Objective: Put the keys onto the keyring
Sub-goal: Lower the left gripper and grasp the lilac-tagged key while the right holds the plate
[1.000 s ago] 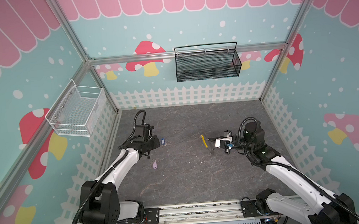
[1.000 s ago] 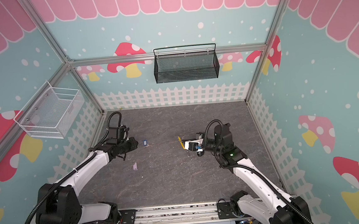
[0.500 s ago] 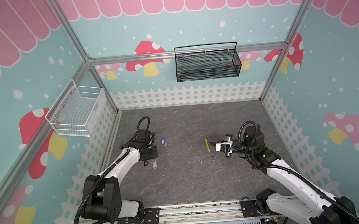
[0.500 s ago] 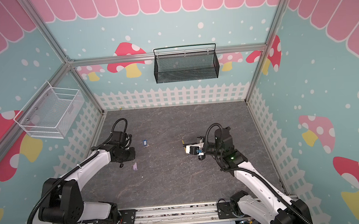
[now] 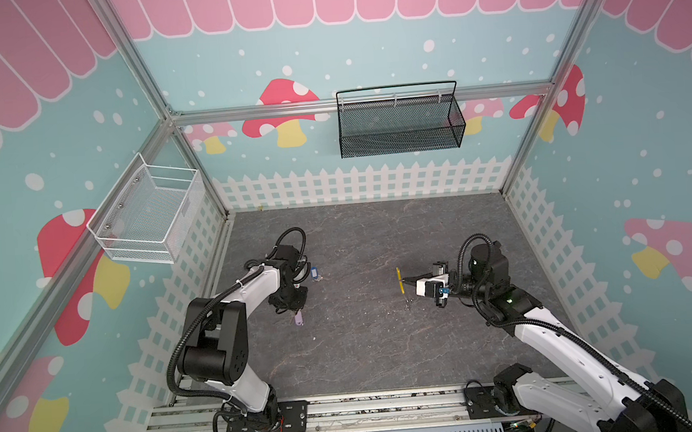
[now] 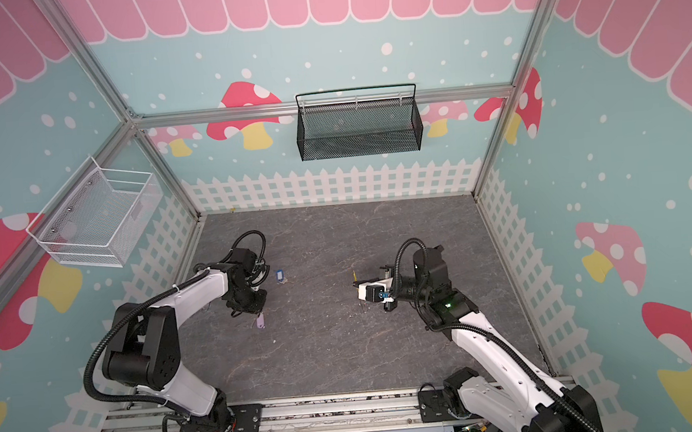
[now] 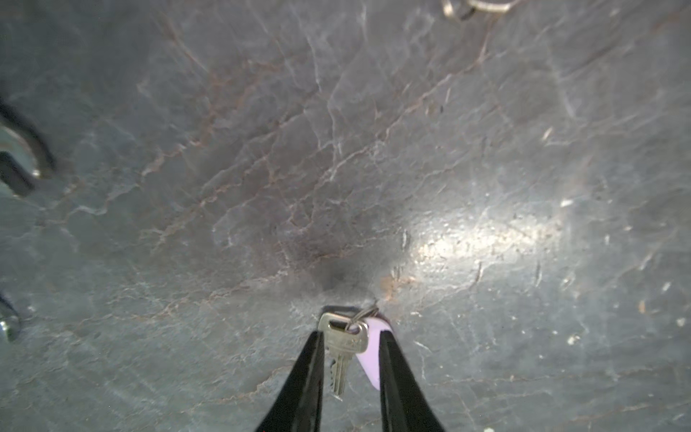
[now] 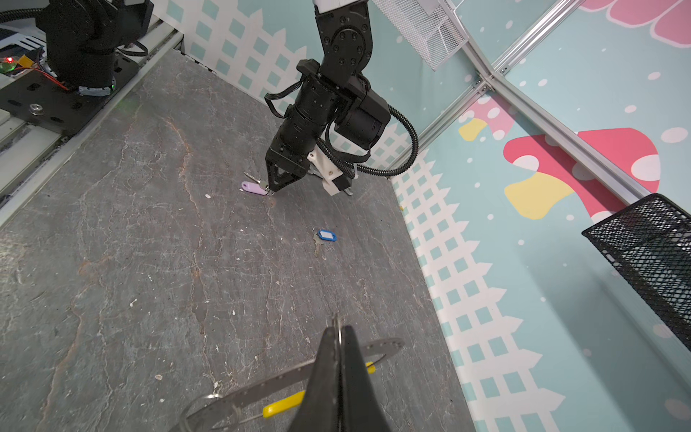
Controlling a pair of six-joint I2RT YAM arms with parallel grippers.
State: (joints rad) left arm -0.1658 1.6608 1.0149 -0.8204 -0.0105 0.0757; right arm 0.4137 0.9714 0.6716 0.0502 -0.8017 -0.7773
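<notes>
The lilac-tagged key (image 7: 342,344) lies flat on the grey floor, its tag (image 5: 298,318) at the left front in both top views. My left gripper (image 7: 349,334) points down over it, open, one finger on each side of the key's head. The blue-tagged key (image 5: 314,273) lies loose just behind that arm, also seen in the right wrist view (image 8: 326,235). My right gripper (image 8: 338,329) is shut on the keyring's thin wire. It holds the keyring (image 5: 399,280) well above the floor at mid-right, yellow segment (image 8: 284,404) below the fingers.
The keyring's grey wire loop (image 8: 374,348) shows under the right fingers. A black mesh basket (image 5: 400,121) hangs on the back wall. A white wire basket (image 5: 148,214) hangs on the left wall. The arm bases' rail (image 5: 349,408) runs along the front.
My left gripper has swung from beside the blue-tagged key toward the front and come down over the lilac-tagged key. My right gripper, still holding the keyring, has shifted slightly frontward.
</notes>
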